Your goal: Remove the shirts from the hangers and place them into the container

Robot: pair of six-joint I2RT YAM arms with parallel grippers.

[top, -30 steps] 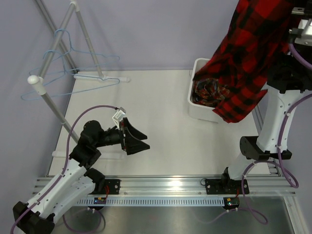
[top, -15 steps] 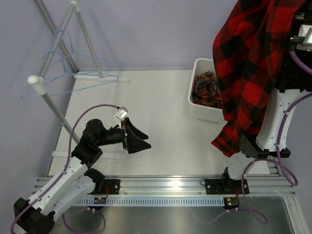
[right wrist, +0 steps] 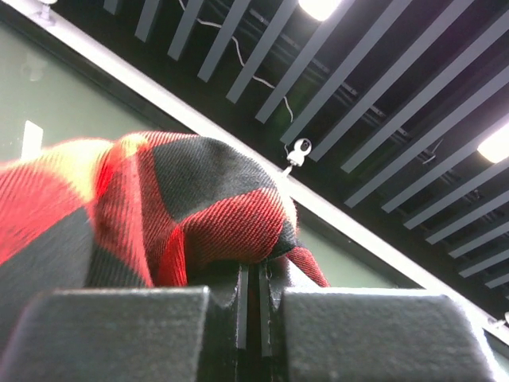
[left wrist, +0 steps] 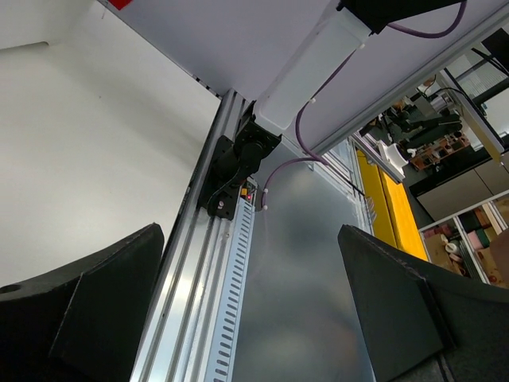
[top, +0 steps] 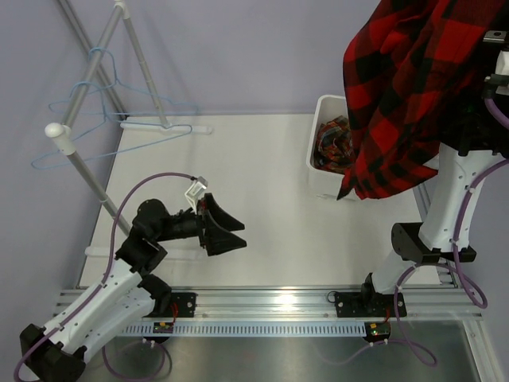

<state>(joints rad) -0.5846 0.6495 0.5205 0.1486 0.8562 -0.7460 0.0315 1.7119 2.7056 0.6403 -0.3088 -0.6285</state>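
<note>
The right gripper [right wrist: 250,296] is clamped on the red shirt [top: 406,87], with the basket [top: 324,185] below to its left. The left gripper [top: 236,232] gapes wide, empty

Lavender wall [top: 262,56] behind a white table [top: 270,231]; dark slatted ceiling [right wrist: 382,95] overhead.

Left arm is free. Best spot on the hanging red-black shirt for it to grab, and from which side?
Probably the loose bottom corner of the red-black shirt, coming from the left arm's side. The right pincer holds the top, and that corner dangles free near the container, facing the open left pincer.
</note>
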